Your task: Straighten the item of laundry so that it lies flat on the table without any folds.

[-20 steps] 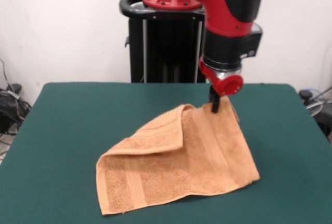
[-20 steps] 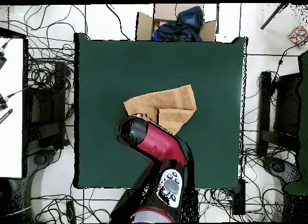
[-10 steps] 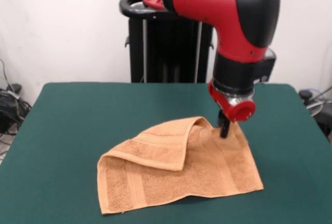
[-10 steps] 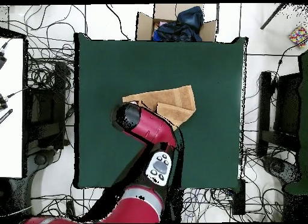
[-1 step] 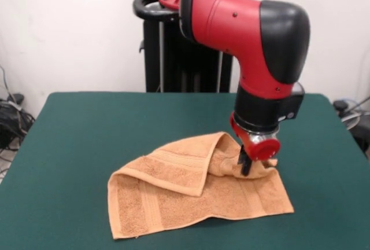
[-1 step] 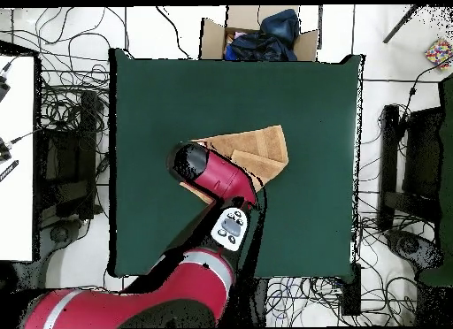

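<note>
On worktop (image 5: 87,128): dark green top, carrying one towel (image 5: 173,198), orange-tan terry cloth.
Towel position: front view, a little toward 4 o'clock of the worktop's middle; overhead view (image 6: 261,153), near the centre, with bare green on all sides.
Long axis: front view, runs from the 8 o'clock corner by the near edge toward 3 o'clock, rising slightly.
Lie: not flat. One flap is doubled over the body, its folded ridge running from 9 o'clock up to a hump at 1 o'clock. Lower layer lies spread on the green.
Markings: woven band stripes show near the 8 o'clock end, crossing the short way.
End effector (image 5: 245,166): comes down at the towel's 2 o'clock end, its dark tip sunk into a bunched knot of cloth beside the hump.
Grip: fingers look closed tight on that gathered cloth; no gap shows between them.
Arm (image 5: 248,36): red and black, wrist standing near vertical over the pinch point. Overhead view, the arm (image 6: 212,179) covers the towel's 8 o'clock portion, hiding the contact.
</note>
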